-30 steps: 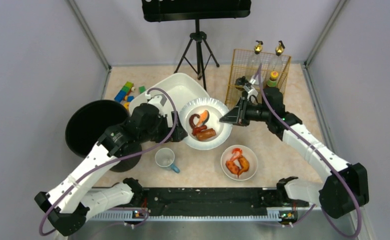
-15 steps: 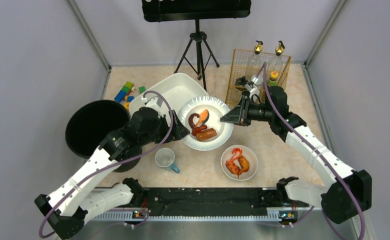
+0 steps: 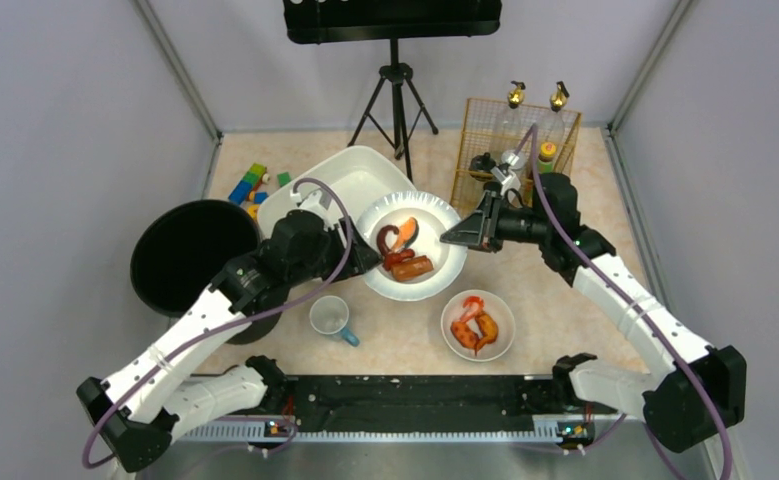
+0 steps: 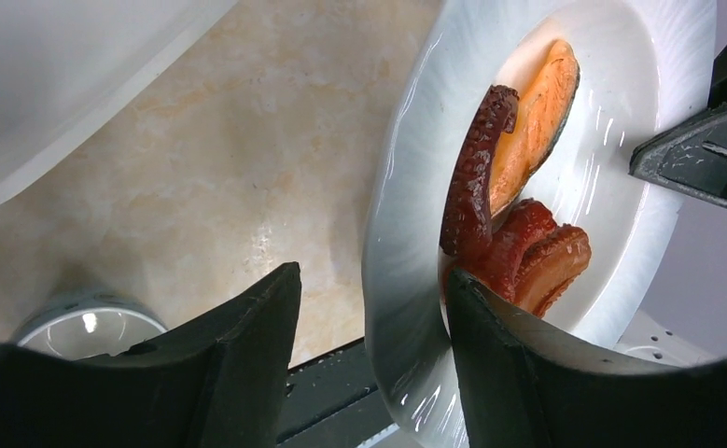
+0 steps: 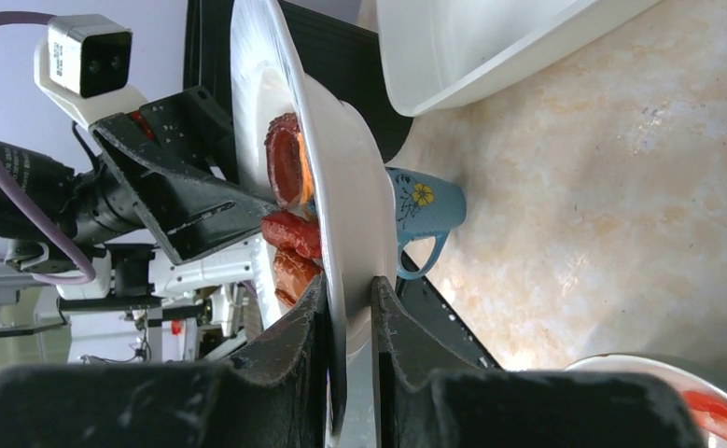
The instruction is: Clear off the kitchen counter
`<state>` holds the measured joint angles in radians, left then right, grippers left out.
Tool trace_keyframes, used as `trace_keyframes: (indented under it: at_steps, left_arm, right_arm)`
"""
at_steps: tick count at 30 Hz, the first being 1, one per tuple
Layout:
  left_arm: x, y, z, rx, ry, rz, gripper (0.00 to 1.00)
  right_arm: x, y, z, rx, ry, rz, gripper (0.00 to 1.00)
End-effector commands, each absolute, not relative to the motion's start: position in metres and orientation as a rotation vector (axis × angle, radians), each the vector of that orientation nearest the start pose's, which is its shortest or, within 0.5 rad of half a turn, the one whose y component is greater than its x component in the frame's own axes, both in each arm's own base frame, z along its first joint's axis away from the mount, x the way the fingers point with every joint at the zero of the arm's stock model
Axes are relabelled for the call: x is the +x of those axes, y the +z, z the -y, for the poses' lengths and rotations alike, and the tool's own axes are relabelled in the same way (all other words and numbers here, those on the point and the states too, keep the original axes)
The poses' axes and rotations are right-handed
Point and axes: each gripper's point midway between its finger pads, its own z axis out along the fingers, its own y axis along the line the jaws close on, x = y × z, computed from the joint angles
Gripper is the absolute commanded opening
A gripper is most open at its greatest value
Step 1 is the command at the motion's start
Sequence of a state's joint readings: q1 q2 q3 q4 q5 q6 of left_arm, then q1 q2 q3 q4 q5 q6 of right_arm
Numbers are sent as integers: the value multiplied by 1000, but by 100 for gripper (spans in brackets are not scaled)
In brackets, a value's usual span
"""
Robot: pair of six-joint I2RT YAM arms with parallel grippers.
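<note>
A white plate (image 3: 412,245) with an octopus tentacle, a salmon piece and sausages is held above the marbled kitchen counter (image 3: 565,290). My right gripper (image 3: 459,237) is shut on its right rim; the right wrist view shows both fingers of this gripper (image 5: 348,299) pinching the plate (image 5: 350,205). My left gripper (image 3: 365,256) is open at the left rim. In the left wrist view that gripper (image 4: 373,299) straddles the plate (image 4: 406,233): one finger lies against the inside by the sausages (image 4: 537,257), the other stands apart from the rim.
A white tub (image 3: 340,180) lies behind the plate and a black bin (image 3: 180,250) at the left. A flowered cup (image 3: 330,317) and a bowl of shrimp (image 3: 478,324) sit in front. A wire rack with bottles (image 3: 515,140), toy blocks (image 3: 250,185) and a tripod (image 3: 397,100) stand at the back.
The plate has stayed nearly in place in the right gripper's hold. The left arm has edged toward it, its jaws staying around the left rim.
</note>
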<state>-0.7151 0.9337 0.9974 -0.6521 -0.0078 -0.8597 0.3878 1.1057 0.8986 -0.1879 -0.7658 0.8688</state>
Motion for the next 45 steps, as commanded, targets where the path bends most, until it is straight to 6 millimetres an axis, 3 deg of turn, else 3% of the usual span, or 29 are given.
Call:
trace_keyframes:
  at_steps: [1, 7, 10, 24, 28, 39, 43, 45]
  left_arm:
    - [208, 237, 229, -170, -920, -2288, 63]
    - [211, 239, 232, -195, -958, -2256, 63]
    - [212, 241, 233, -202, -967, -2242, 58]
    - [213, 248, 237, -198, -1007, -2211, 22]
    - [211, 253, 235, -192, -1016, -2193, 0]
    - [209, 259, 233, -182, -1041, -2158, 0]
    - [209, 259, 229, -214, -1045, -2162, 0]
    - [210, 259, 227, -240, -1059, -2162, 0]
  right_arm:
    - [214, 341, -253, -205, 1661, -1935, 0]
    - [209, 343, -252, -210, 1667, -1928, 0]
    - [209, 342, -251, -206, 1668, -1931, 0]
    - [207, 323, -250, -173, 1670, -1949, 0]
    - [207, 315, -250, -154, 1673, -1965, 0]
    - [211, 313, -251, -138, 1672, -1976, 0]
    - [213, 313, -250, -141, 1655, -1983, 17]
    - [213, 314, -251, -143, 1654, -1985, 32]
